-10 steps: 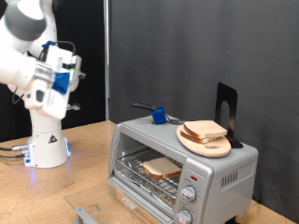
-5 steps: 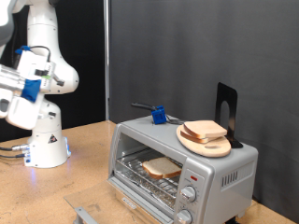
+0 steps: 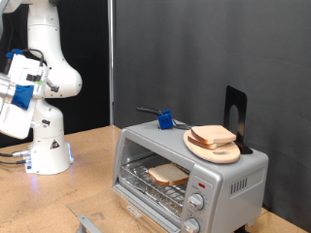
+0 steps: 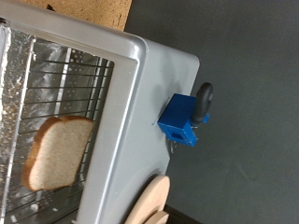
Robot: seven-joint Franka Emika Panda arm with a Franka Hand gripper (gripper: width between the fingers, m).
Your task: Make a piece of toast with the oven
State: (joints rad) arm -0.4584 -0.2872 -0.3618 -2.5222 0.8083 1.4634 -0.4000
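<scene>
The silver oven [image 3: 219, 180] stands on the wooden table at the exterior view's lower right, with its door open. One slice of toast [image 3: 167, 174] lies flat on the wire rack inside; it also shows in the wrist view [image 4: 58, 149]. Two more slices lie stacked on a round wooden board [image 3: 212, 148] on top of the oven. My gripper [image 3: 14, 92] is far from the oven, at the exterior view's left edge, high above the table. Nothing shows between its fingers. The fingers do not show in the wrist view.
A blue block with a black handle [image 3: 165, 120] sits on the oven top, also in the wrist view [image 4: 182, 119]. A black stand [image 3: 235, 115] rises behind the board. The robot base [image 3: 47, 146] stands at the left. A dark curtain hangs behind.
The arm has swung towards the exterior view's left, carrying the hand away from the oven to the frame's edge. The toast, the board and the oven have not moved.
</scene>
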